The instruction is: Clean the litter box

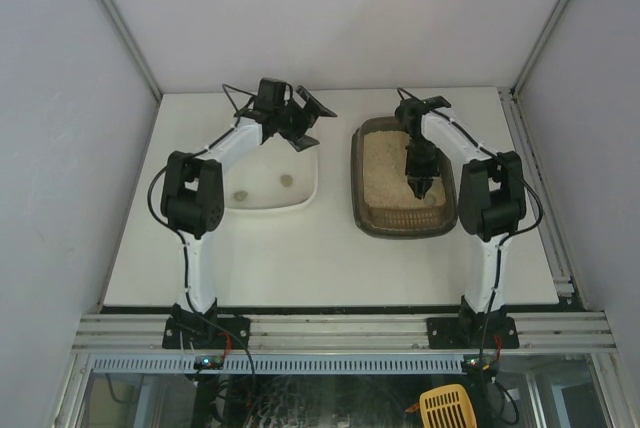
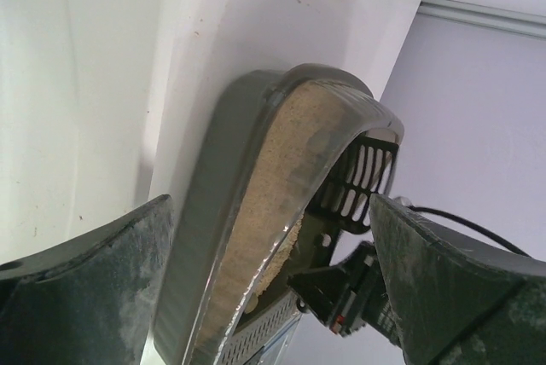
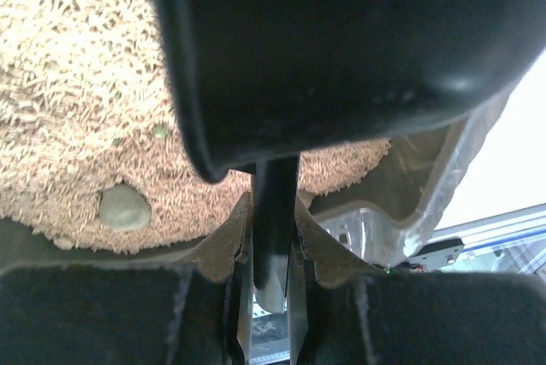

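Note:
The litter box [image 1: 368, 180] is a dark tray of beige litter at the right of the table. My right gripper [image 1: 417, 170] hangs over its near half, shut on the handle of a black slotted scoop [image 1: 420, 188]. In the right wrist view the scoop [image 3: 341, 41] fills the top, its handle clamped in the right gripper [image 3: 275, 203]. A grey-green lump [image 3: 124, 208] lies on the litter near the box's wall. My left gripper [image 1: 312, 123] is open and holds nothing, above the far right corner of the white tub. From the left wrist, the litter box [image 2: 247, 211] and scoop [image 2: 363, 179] show between the open left gripper [image 2: 269, 203].
A white tub [image 1: 306, 193] stands left of the litter box with two small grey lumps [image 1: 240, 194] [image 1: 287, 180] in it. A yellow scoop [image 1: 446, 406] lies below the table's near rail. White walls close in the table on three sides.

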